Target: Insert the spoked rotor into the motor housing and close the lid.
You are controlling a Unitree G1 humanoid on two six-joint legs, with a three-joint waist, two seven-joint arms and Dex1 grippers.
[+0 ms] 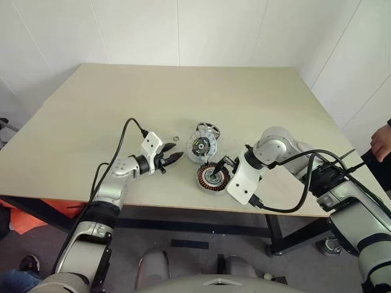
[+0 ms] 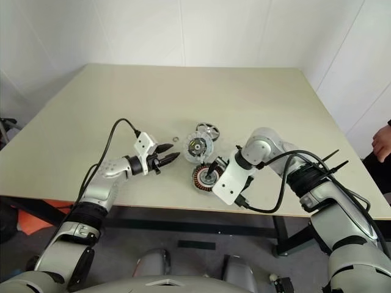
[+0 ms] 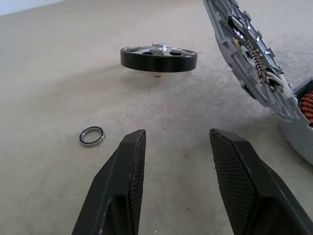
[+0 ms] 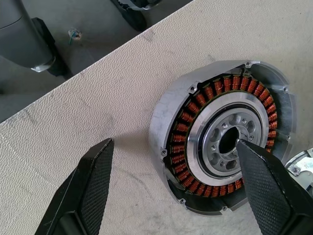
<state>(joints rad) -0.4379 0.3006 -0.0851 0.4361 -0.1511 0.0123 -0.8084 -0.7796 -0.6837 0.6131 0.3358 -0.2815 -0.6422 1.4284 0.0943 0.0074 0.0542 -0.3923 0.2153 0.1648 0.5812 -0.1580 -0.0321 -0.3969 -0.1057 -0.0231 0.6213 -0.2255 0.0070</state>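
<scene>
Left wrist view shows the spoked rotor (image 3: 159, 58), a dark wheel with silvery hub and spokes, sitting flat on the table (image 3: 58, 73) beyond a small loose bearing ring (image 3: 92, 136), and the left gripper (image 3: 177, 147) faces it with fingers parted and nothing between them, apparently lined up to fetch it. The lid (image 1: 201, 146) leans tilted against the motor housing (image 4: 222, 147), its pale inner segments exposed. The housing's copper windings lie open for the rotor, while the right gripper (image 4: 176, 164), spread wide, straddles one side of it, seemingly to steady it.

On the table (image 1: 91, 116), the motor housing (image 1: 212, 176) lies nearest the front edge. The lid (image 1: 200, 147) leans at its 11 o'clock, the spoked rotor (image 1: 207, 129) behind the lid, a small ring (image 1: 175, 140) at the lid's 9 o'clock.
</scene>
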